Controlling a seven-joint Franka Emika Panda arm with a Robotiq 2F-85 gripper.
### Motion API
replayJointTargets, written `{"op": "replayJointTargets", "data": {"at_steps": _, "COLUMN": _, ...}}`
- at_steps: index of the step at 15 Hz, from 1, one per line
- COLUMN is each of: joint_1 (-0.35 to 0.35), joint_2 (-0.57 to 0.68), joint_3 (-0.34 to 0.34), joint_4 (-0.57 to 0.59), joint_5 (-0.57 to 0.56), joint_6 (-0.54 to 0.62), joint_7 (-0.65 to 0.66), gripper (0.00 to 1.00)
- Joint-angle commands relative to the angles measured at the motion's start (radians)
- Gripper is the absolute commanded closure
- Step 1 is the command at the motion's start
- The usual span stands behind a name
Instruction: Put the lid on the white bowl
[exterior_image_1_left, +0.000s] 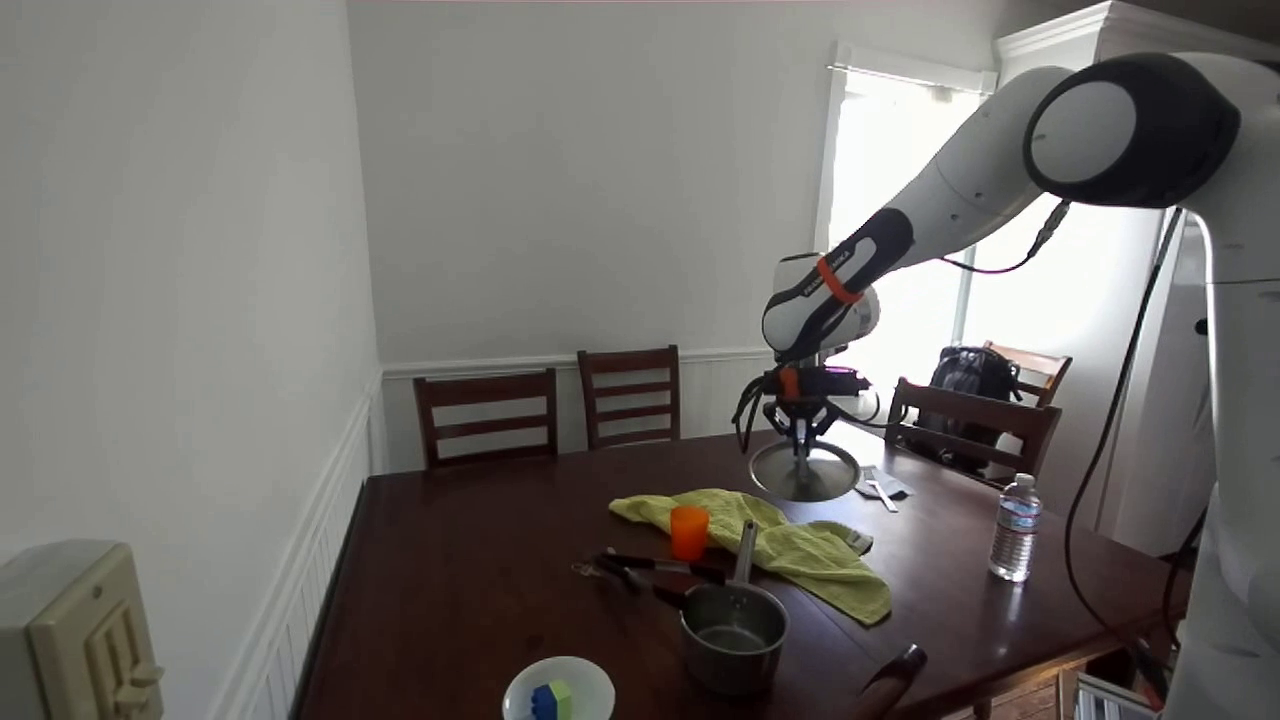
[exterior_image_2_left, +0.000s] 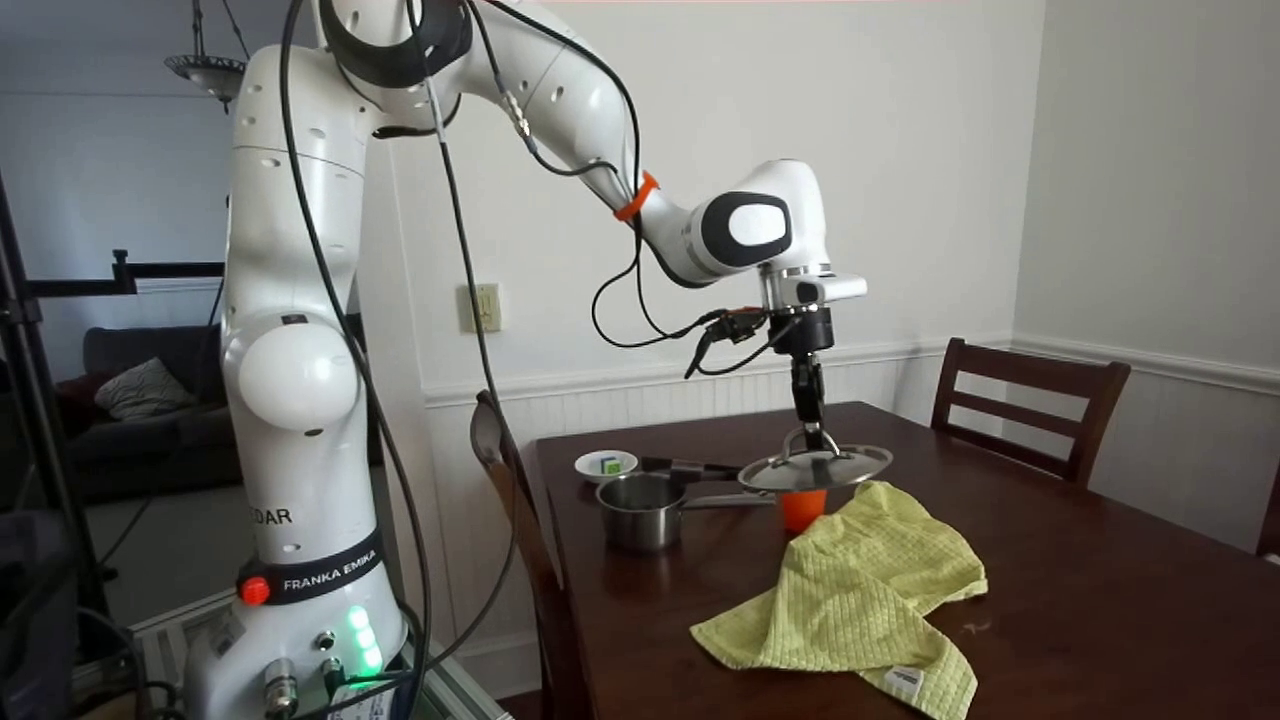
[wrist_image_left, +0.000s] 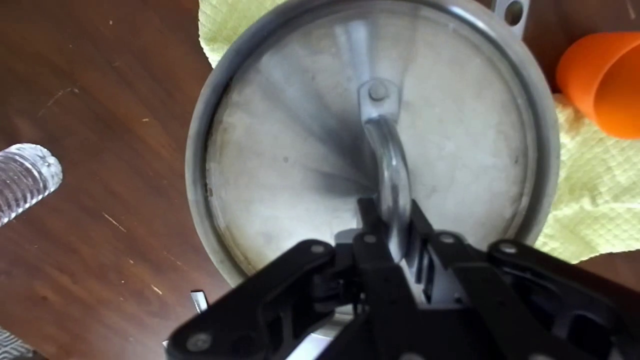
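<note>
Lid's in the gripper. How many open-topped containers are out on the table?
3: in an exterior view, the white bowl sits at the picture's bottom edge, the metal pot right of it, and the orange cup beyond the pot. Others could be hidden.

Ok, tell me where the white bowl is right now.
In an exterior view, the white bowl sits on the table, cut off by the picture's bottom edge, left of the grey pot.

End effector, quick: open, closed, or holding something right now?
End effector: closed on the handle of the lid, holding the lid.
</note>
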Motion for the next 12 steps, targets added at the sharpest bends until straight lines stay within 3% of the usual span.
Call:
{"op": "replayJointTargets", "data": {"at_steps": 1, "joint_1": -0.034, "joint_2": -0.008, "joint_3": 0.048, "joint_4": 0.004, "joint_5": -0.02, "joint_6": -0.014, "joint_7": 0.02, "gripper": 0.85}}
{"op": "replayJointTargets", "data": {"at_steps": 4, "joint_1": -0.037, "joint_2": -0.007, "joint_3": 0.047, "joint_4": 0.003, "joint_5": -0.027, "joint_6": -0.016, "joint_7": 0.024, "gripper": 0.85}}
{"op": "replayJointTargets", "data": {"at_steps": 5, "joint_1": -0.03, "joint_2": 0.004, "joint_3": 0.051, "joint_4": 0.012, "joint_5": -0.04, "joint_6": -0.007, "joint_7": 0.03, "gripper": 0.96}}
{"op": "replayJointTargets", "data": {"at_steps": 9, "joint_1": 0.048, "joint_2": 0.044, "joint_3": 0.139, "joint_4": 0.157, "joint_5": -0.164, "joint_6": -0.098, "joint_7": 0.032, "gripper": 0.96}}
{"op": "replayJointTargets", "data": {"at_steps": 12, "joint_1": 0.101, "joint_2": 0.085, "joint_3": 0.235, "joint_4": 0.245, "joint_5": -0.158, "joint_6": -0.146, "joint_7": -0.027, "gripper": 0.96}}
